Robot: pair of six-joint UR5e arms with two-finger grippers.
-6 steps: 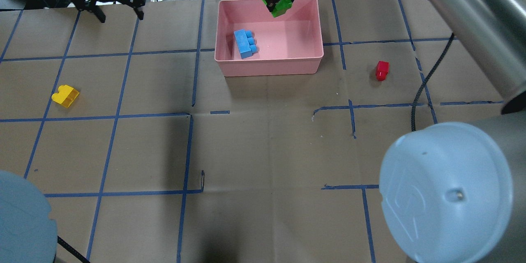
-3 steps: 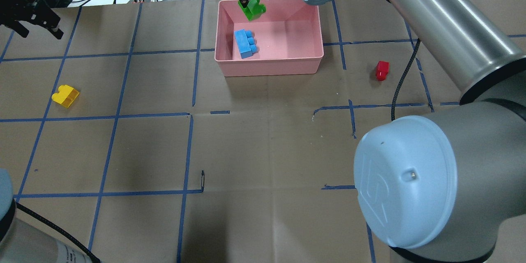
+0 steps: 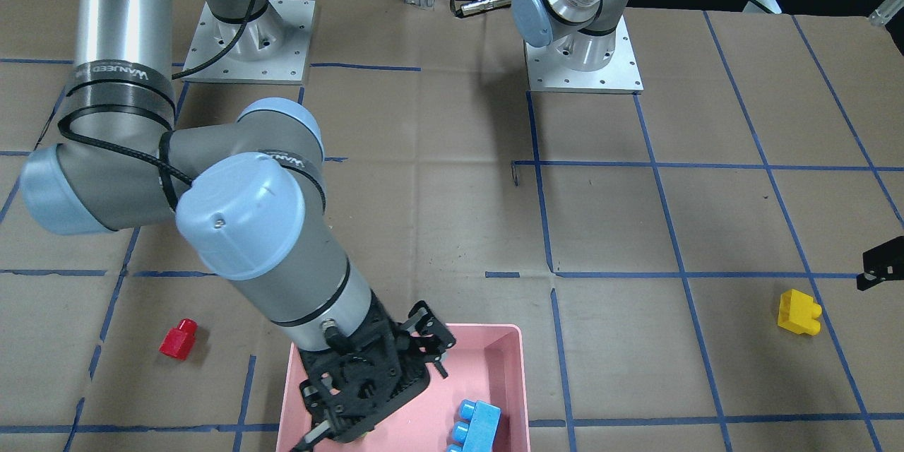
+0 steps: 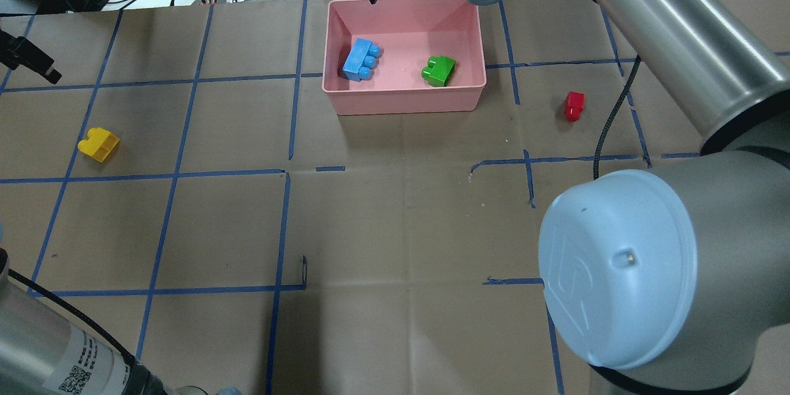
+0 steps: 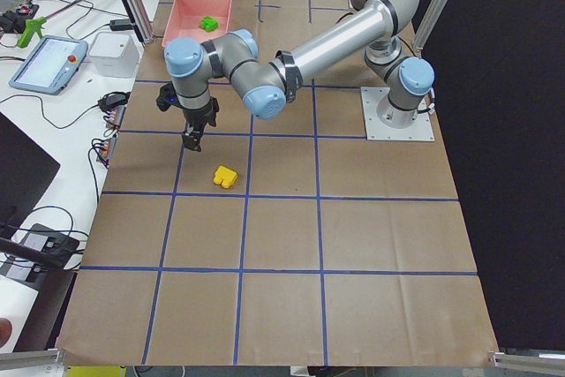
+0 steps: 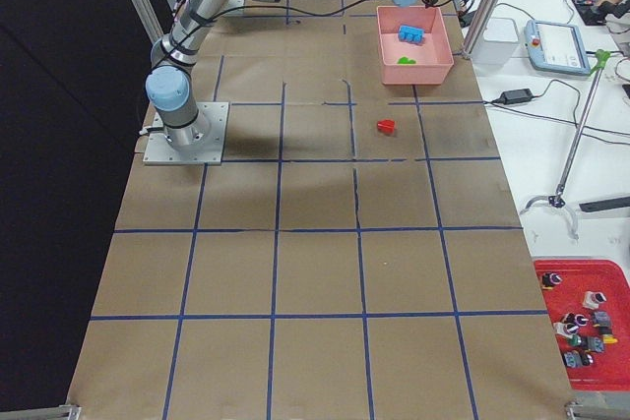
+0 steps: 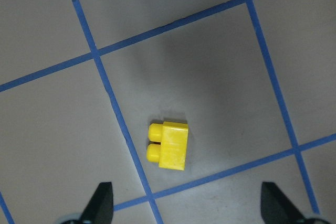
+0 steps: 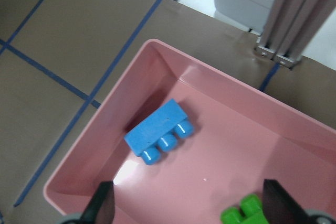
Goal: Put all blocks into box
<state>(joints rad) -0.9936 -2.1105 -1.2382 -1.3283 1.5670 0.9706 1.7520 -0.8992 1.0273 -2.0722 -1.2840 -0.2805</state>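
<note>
Overhead exterior view showed the pink box [image 4: 404, 102] near the table's [image 4: 395, 228] far edge, with two blocks lying inside it. The light-blue block [image 4: 361, 60] lay close to the box's left wall. The green block [image 4: 439, 71] lay toward the right wall, well apart from the blue one. The right gripper [image 8: 190, 205] hung above the far rim of the box with its fingers spread wide and nothing between them (its own wrist camera looked down on the blue block and a corner of the green one). The red block [image 4: 574, 105] lay on the brown paper to the right of the box, outside it. The yellow block [image 4: 99, 144] lay far off to the left, studs pointing sideways, just beside a blue tape line [image 7: 121, 124]. The left gripper [image 7: 189, 203] hung above the table near the yellow block, fingers wide apart and empty. In its wrist camera the block sat clear of both fingertips.
</note>
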